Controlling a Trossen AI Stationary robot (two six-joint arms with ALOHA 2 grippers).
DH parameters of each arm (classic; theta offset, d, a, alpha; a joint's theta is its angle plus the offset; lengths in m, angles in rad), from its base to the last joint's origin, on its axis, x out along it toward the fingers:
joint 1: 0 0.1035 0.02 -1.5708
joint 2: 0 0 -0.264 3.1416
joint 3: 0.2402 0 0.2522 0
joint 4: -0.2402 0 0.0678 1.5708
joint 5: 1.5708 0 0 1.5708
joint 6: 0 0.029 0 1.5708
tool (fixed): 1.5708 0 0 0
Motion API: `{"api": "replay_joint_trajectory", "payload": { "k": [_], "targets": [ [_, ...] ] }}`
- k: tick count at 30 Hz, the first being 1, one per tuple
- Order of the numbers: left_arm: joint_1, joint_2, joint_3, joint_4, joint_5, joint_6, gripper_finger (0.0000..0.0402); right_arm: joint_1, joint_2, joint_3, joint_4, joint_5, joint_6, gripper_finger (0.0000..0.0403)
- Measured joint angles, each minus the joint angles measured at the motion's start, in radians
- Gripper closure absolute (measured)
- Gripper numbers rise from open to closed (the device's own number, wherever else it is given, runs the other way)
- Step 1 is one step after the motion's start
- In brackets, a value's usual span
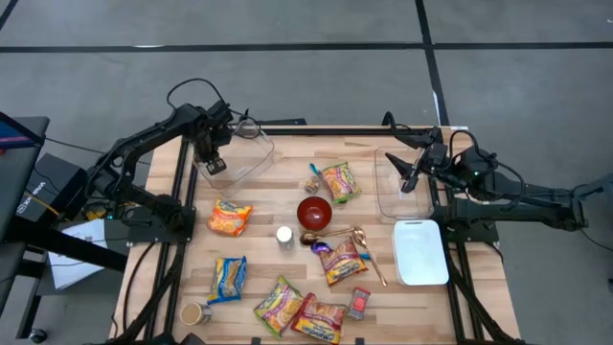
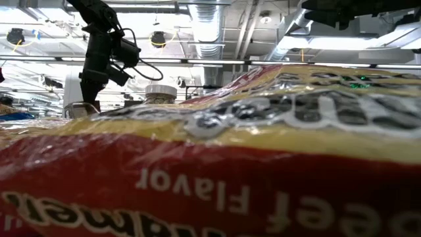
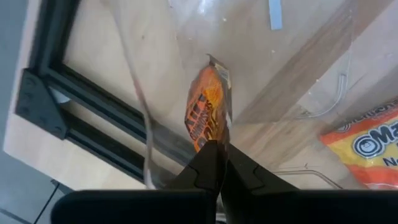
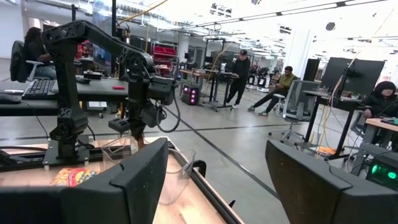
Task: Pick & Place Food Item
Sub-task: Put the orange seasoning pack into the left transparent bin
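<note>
My left gripper is shut on a small orange snack packet. It is low over the clear plastic container at the table's far left, and the high view shows it there too. The container's bare floor shows around the packet. My right gripper is open and empty, above the second clear container at the table's far right, where the high view also shows it. My left gripper pinches the orange packet by one end between its two fingers, from above, pointing down. The packet hangs below the fingers, lengthwise, down to the container's floor.
An orange noodle packet, a red bowl, a spoon, a small white cup and several more packets lie across the table's middle and near side. A white lid lies near the right container. A noodle packet fills the low view.
</note>
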Motion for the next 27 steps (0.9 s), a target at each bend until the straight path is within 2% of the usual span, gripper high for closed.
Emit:
{"api": "replay_joint_trajectory", "payload": {
  "k": [17, 21, 27],
  "targets": [
    [0.000, 0.000, -0.012, 0.010, -0.018, -0.001, 0.0399, -0.001, 0.000, 0.000, 0.000, 0.000, 0.000, 0.0138],
    [0.000, 0.000, -0.012, 0.022, -0.069, -0.003, 0.0379, -0.001, 0.000, 0.000, 0.000, 0.000, 0.000, 0.0138],
    [0.000, 0.000, -0.012, 0.041, -0.078, 0.002, 0.0324, -0.001, 0.000, 0.000, 0.000, 0.000, 0.002, 0.0138]
  ]
}}
